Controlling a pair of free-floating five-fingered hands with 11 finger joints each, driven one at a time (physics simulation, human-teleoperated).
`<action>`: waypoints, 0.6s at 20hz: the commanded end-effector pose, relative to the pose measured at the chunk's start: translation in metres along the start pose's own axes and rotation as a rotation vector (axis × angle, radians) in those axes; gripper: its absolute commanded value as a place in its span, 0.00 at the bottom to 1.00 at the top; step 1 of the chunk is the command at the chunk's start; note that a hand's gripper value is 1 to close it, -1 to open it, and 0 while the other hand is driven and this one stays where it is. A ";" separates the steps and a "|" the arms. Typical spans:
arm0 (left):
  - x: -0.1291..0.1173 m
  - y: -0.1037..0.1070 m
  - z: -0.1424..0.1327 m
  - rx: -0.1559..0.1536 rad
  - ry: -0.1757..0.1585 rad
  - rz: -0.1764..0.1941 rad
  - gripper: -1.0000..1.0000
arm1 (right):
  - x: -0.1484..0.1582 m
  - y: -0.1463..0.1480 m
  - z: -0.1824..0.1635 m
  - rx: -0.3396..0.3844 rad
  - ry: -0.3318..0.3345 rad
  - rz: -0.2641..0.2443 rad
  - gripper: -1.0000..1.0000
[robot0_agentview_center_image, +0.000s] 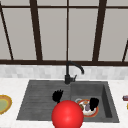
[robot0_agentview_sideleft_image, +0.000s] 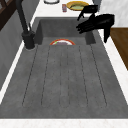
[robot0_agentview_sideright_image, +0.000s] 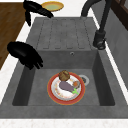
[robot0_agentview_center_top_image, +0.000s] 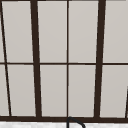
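A: Front view first: the right hand (robot0_agentview_center_image: 94, 103) hangs over the red-rimmed plate (robot0_agentview_center_image: 93, 113) in the lower right of the frame, fingers pointing down and hanging loosely apart, holding nothing.

B: And the plate itself?

A: It lies flat on the floor of the sink basin (robot0_agentview_sideright_image: 100, 82), just beside the drain (robot0_agentview_sideright_image: 84, 79), low in the right side view. It carries a purple eggplant (robot0_agentview_sideright_image: 66, 86), a brown round piece (robot0_agentview_sideright_image: 64, 74) and a small orange bit (robot0_agentview_sideright_image: 75, 83). The right hand (robot0_agentview_sideright_image: 25, 53) floats at the basin's left edge there, above the plate and clear of it.

B: Where is the other hand?

A: The left hand (robot0_agentview_center_image: 57, 95) sits near the frame's centre, over the ribbed draining board (robot0_agentview_center_image: 37, 100), fingers loosely spread, gripping nothing. A big red ball (robot0_agentview_center_image: 67, 114) at the bottom centre covers part of the sink's front.

B: Anything around the sink?

A: A black faucet (robot0_agentview_center_image: 71, 72) rises behind the basin, spout over it. A yellow-rimmed dish (robot0_agentview_center_image: 3, 103) rests on the counter at the left edge, well apart from both hands.
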 end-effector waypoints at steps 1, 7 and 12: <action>0.029 -0.006 0.019 0.008 0.003 -0.004 0.00 | 0.000 0.000 0.000 0.000 0.000 0.000 0.50; 0.073 -0.025 0.050 0.010 0.018 -0.003 0.00 | 0.000 0.000 0.000 0.000 0.000 0.000 0.50; 0.111 -0.051 0.074 0.002 0.014 -0.003 0.00 | 0.000 0.000 0.000 0.000 0.000 0.000 0.50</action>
